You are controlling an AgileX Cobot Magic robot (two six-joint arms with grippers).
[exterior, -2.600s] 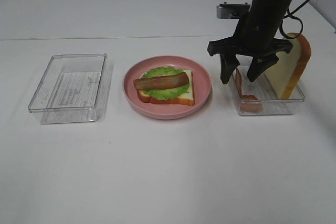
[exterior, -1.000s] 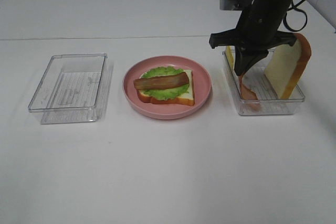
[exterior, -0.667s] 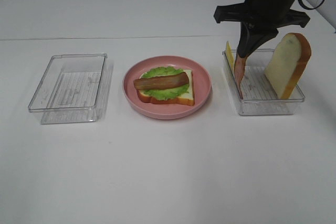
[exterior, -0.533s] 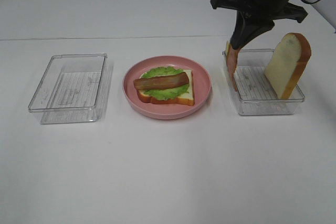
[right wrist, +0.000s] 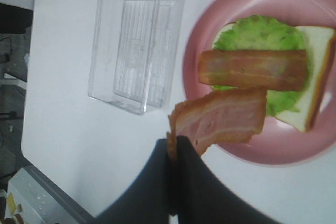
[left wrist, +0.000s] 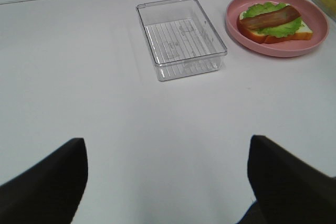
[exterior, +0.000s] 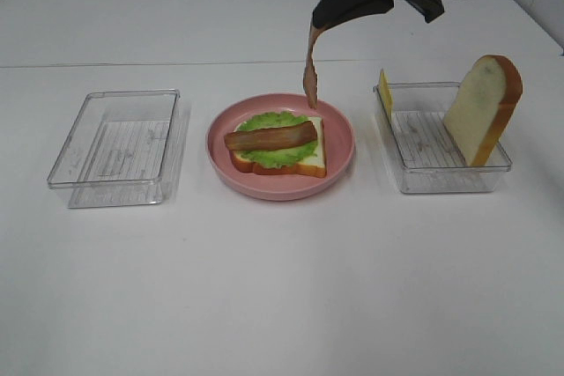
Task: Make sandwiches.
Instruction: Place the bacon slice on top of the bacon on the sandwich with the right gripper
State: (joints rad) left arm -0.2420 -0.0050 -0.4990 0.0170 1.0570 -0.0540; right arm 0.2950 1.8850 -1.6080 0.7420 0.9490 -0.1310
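On the pink plate [exterior: 220, 143] lies a half-built sandwich [exterior: 278, 143]: a white bread slice, green lettuce and one bacon strip [exterior: 270, 137]. My right gripper [exterior: 318, 24] hangs above the plate's far edge, shut on the top end of a second bacon strip [exterior: 310, 77] that dangles just over the sandwich. In the right wrist view this held strip [right wrist: 223, 116] sits in front of the gripper [right wrist: 173, 153], beside the bacon strip on the sandwich [right wrist: 252, 69]. My left gripper [left wrist: 168, 182] is open over bare table, far from the sandwich [left wrist: 274, 20], and is out of the high view.
A clear tray [exterior: 445, 151] right of the plate holds an upright bread slice [exterior: 483, 107] and a yellow cheese slice [exterior: 385, 92]. An empty clear tray [exterior: 119, 143] sits left of the plate and also shows in the left wrist view [left wrist: 181, 38].
My right gripper shut on a bacon strip in the right tray, lifted it out and carried it left to above the plate. The left arm has not moved.
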